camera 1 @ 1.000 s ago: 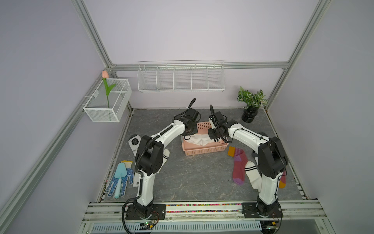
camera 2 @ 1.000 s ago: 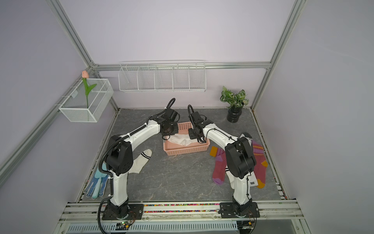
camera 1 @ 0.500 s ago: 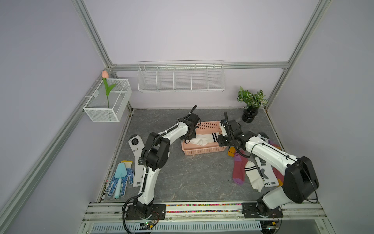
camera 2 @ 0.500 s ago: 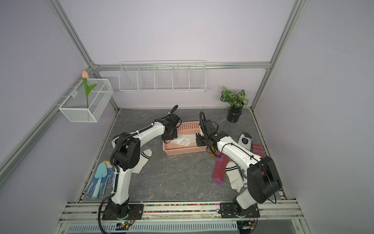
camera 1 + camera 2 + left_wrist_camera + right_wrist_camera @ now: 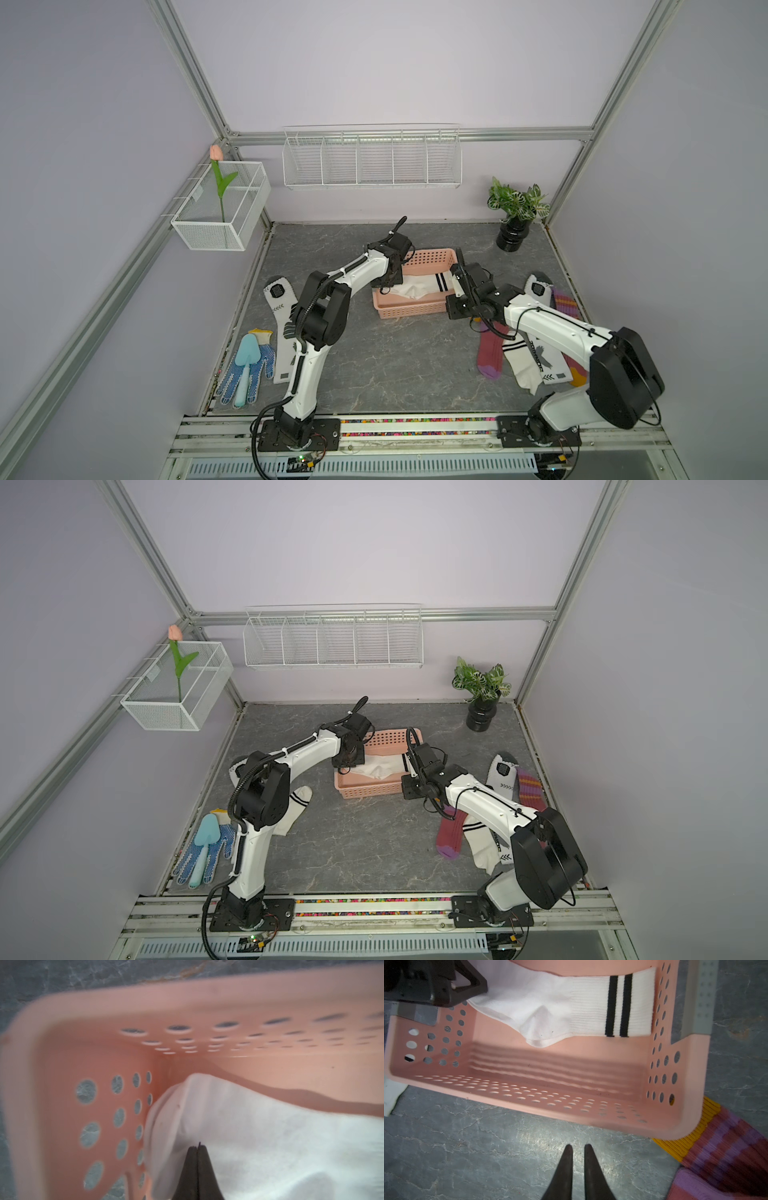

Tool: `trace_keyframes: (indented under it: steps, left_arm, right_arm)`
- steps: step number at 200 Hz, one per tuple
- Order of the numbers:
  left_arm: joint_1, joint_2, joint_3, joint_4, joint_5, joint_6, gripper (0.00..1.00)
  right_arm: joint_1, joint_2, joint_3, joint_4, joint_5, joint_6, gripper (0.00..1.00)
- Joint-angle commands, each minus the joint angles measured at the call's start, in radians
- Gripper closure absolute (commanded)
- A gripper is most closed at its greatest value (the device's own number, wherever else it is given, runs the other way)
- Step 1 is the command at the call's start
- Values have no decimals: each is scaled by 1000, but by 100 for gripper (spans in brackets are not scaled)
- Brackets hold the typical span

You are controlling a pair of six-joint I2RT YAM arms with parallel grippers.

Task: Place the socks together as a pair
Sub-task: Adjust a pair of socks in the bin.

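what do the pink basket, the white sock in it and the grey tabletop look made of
Pink perforated basket: likely moulded plastic, smooth matte walls with round holes. White sock with two black cuff stripes: knitted fabric, ribbed cuff, soft folds. Grey veined tabletop: stone-look; real slab or printed sheet, cannot tell.

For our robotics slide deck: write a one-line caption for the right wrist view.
Empty right gripper over the table, beside a pink basket holding a striped white sock.
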Motion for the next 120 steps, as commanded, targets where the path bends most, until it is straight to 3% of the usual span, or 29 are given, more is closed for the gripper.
trace_keyframes:
  steps: [1,49,78,120]
  left_arm:
    - [-39,57,68,-82,-46,19,100]
    - [-39,76,47,-115,-117,5,100]
    - [-39,64,-18,-47,-48,11,100]
    - [-35,43,44,-109,-101,4,100]
  right_arm:
    - [7,-40,-24,30,2,20,84]
    - [5,-50,-33,25,-13,16,84]
    - [10,-52,-46,44,-37,19,85]
    - [43,-51,-70,64,-53,12,85]
